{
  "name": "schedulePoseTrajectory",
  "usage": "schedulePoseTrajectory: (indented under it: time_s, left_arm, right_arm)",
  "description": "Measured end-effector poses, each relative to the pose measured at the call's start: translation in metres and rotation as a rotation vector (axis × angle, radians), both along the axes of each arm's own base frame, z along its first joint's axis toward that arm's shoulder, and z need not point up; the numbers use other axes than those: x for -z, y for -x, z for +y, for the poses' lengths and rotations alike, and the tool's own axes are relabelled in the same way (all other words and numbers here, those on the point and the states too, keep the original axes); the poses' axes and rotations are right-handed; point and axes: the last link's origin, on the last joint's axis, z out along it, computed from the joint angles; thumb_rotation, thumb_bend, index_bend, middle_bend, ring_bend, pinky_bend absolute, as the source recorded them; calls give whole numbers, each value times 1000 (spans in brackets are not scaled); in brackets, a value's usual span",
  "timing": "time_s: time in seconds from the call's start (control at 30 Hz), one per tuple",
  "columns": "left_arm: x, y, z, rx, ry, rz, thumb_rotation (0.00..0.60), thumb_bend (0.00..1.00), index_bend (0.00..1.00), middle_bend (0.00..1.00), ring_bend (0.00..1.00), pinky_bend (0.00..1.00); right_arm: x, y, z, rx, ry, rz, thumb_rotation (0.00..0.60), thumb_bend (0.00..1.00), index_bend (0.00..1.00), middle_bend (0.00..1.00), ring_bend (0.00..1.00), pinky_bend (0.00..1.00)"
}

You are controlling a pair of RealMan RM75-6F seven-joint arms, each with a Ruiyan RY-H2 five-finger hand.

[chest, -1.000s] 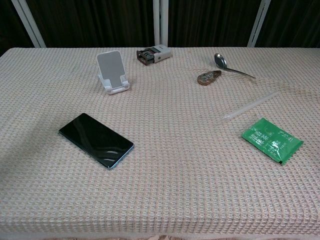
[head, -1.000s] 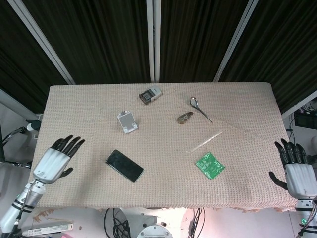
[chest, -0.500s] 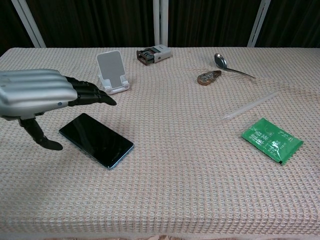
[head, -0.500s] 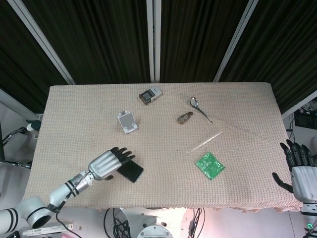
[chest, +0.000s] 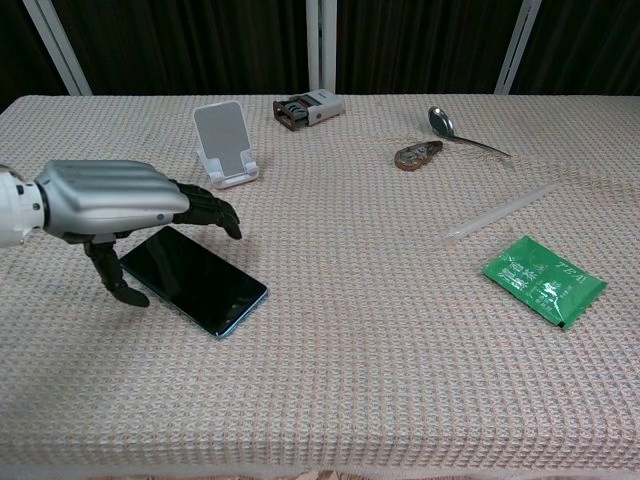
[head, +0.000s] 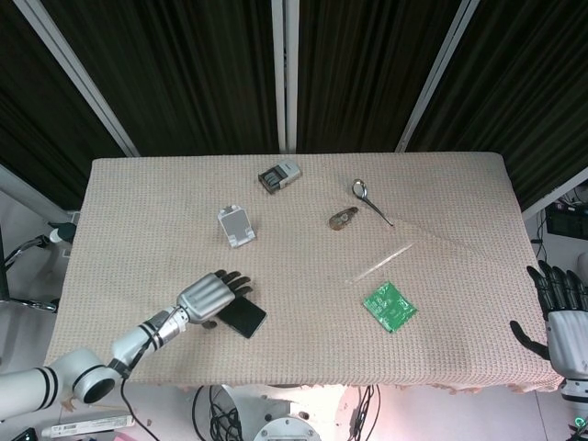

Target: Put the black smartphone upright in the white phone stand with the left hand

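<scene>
On the near-left part of the table (head: pixel 459 193), the black smartphone (chest: pixel 200 283) lies flat, screen up, glossy and dark with a thin bluish rim, set diagonally with its near-right corner pointing toward the front edge. In the head view only its right end (head: pixel 244 318) shows; the rest is under the hand.

Left hand (chest: pixel 120 205) is over the phone's far-left end, palm down, fingers (chest: pixel 212 211) extended and slightly curled, thumb (chest: pixel 112 280) dropped beside the phone's left edge. It holds nothing; whether the thumb tip touches the phone or cloth cannot be told. Same hand in the head view (head: pixel 209 296).

White phone stand (chest: pixel 226 143) is upright farther back, well apart from the phone, its back plate tilted and a small lip at the base. Bare woven cloth lies between the two.

Right of the phone is a wide open stretch as far as the green packet (chest: pixel 544 279) and the clear straw (chest: pixel 502 210). Far side: a small grey box (chest: pixel 308 107), a spoon (chest: pixel 452 128), and a small brown item (chest: pixel 417 155) too small to identify.

Right hand (head: pixel 557 312) is off the table's near-right corner, fingers spread, empty, its wrist cut off by the frame; it does not show in the chest view.
</scene>
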Motion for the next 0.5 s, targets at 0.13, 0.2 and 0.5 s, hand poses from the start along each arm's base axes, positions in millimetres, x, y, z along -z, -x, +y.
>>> schedulePoseTrajectory:
  time_s: [0.13,0.2,0.5]
  left_arm:
    - [1,-3,5,-32,13,10,600,133,162,81,92,242]
    - [2,-4,6,-34,14,19,600,133,162,81,92,242]
    - [8,-1,4,-18,8,54,600,133,174,81,92,240]
  right_arm:
    - [0,1,0,4,0,1,600,154,0,0,0,0]
    - [0,2,0,9,0,3,600,154,0,0,0,0]
    - [1,3,-2,17,-3,2,600,154,0,0,0,0]
